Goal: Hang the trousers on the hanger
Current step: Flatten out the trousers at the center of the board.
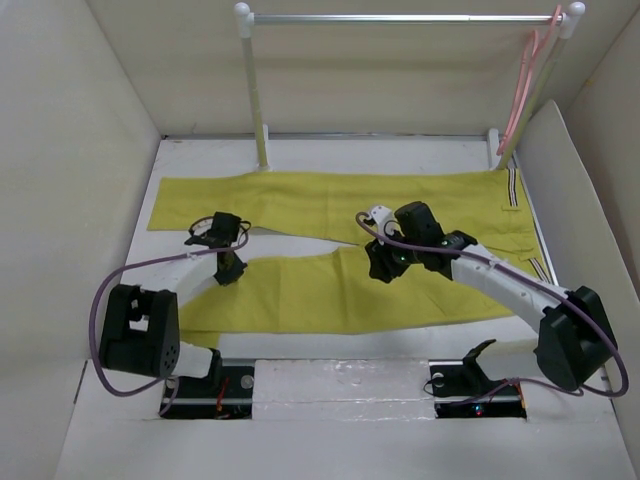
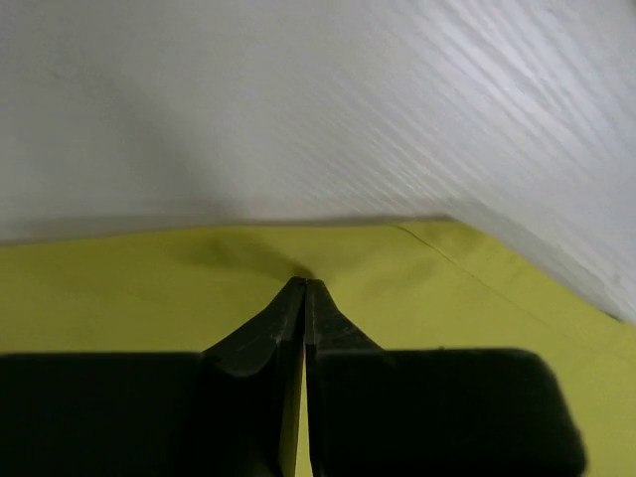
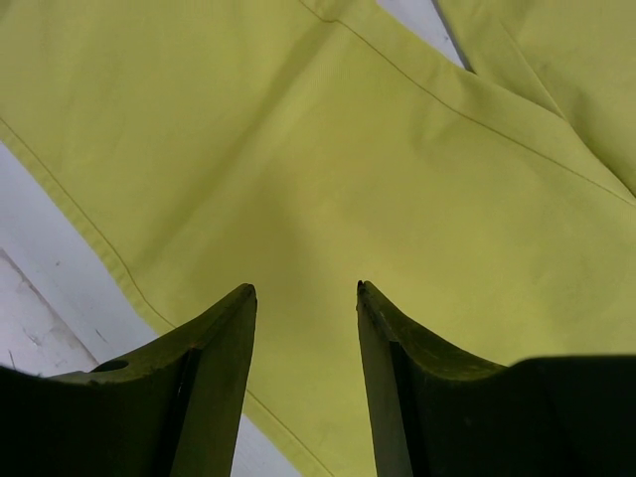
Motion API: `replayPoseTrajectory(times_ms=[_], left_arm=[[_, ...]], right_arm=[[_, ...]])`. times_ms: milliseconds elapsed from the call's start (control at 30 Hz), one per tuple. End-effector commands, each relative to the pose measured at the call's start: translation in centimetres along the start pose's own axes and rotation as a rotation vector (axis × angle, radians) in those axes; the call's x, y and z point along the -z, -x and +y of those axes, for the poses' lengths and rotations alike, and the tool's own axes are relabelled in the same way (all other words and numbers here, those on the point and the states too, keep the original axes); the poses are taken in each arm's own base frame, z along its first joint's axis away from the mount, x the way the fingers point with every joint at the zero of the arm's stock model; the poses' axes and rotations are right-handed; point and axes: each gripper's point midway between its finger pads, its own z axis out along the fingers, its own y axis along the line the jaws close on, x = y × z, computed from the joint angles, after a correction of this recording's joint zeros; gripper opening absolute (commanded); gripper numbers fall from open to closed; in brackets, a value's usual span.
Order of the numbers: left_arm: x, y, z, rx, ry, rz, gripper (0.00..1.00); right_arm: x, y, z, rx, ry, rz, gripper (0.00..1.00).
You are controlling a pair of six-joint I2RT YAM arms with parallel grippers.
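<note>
Mustard-yellow trousers (image 1: pixel 330 205), flat, striped waistband (image 1: pixel 512 187); left fingers (image 2: pixel 268 333) together, perhaps on cloth; right fingers (image 3: pixel 214 348) apart.

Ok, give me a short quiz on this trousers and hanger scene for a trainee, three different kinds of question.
1. True or false: the hanger hangs from the rack's rail, away from both arms.
2. The left gripper is shut with its tips at the trousers. The right gripper is: A) open above the trousers; B) shut on the hanger; C) out of view.
3. Fill in: the trousers lie flat on the table with the striped waistband toward the robot's ____ side.

Key: 1 true; 2 A; 3 right.
</note>
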Motion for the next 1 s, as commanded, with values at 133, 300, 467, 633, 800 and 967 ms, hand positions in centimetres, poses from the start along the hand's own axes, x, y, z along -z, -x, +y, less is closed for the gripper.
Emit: replayPoseTrajectory(times_ms=[133,300,467,633,800,967], left_arm=[[10.9,0.6,-10.9,-0.127,-0.255,-0.208,0.00],[11.2,-7.1,-14.1,-0.249,-0.196,-0.174,0.00],[9.6,-1.8,-9.2,-0.062,-0.062,-0.261,0.72],[6.3,5.8,-2.0,0.235,-0.115,-0.236,0.91],[2.4,3.8,3.5,0.305,-0.055,-0.069,0.96],[0.8,0.8,3.8,0.306,-0.039,0.057,0.95]], right_arm=[[1.4,1.8,-1.8,0.012,-0.026,-0.086,0.51],[2.0,2.5,-2.2,0.013,-0.018,-0.108,0.51],[1.9,2.4,-2.2,0.026,-0.013,-0.099,0.52],[1.9,2.0,-1.1,0.026,0.025,-0.107,0.52],[1.4,1.6,0.0,0.044,0.053,-0.098,0.52],[1.5,2.2,0.4,0.055,0.066,-0.110,0.52]])
